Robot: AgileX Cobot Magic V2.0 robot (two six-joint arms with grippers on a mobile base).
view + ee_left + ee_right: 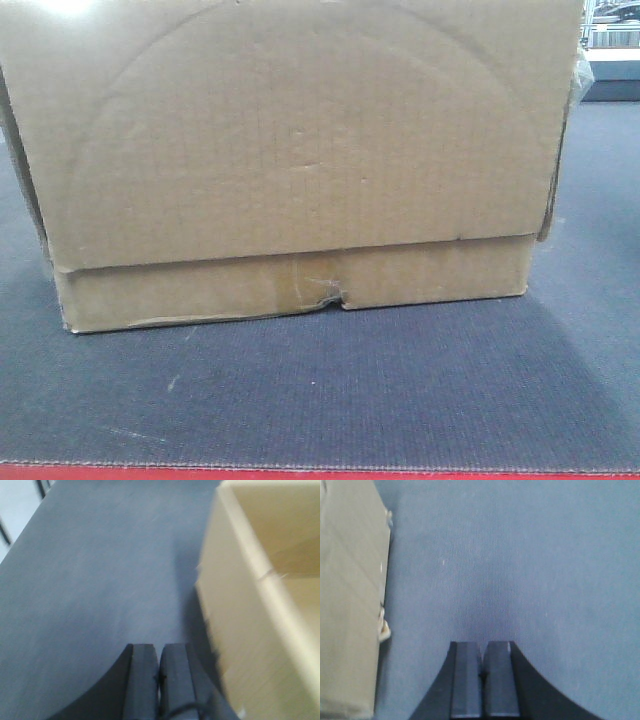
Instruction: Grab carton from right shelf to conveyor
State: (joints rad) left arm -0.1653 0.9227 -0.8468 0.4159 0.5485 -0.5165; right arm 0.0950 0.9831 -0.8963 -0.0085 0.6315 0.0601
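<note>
While the carton [290,160] is sitting flat on the conveyor [320,400], both arms are hanging off to its sides with nothing in them. The left gripper [159,680] is showing its two dark fingers pressed together, clenched on nothing, and the carton's side wall is standing just to the right of that tool, near it but not touching as far as I can tell. The right gripper [482,680] is doing the same, fingers closed on empty air, with the carton's other side wall off to its left and a strip of bare belt lying between them.

From the front, the box is resting with its taped seam and torn lower edge facing outward, the faint arc crease curving across the big face, and the red strip [320,473] of the belt running along the near edge. The shelf is not showing clearly in any view.

Judging from this, the carrying looks done: the carton is already standing on the belt and neither tool is gripping it. What seems left is only drawing the arms clear, though the pictures cannot confirm that.
</note>
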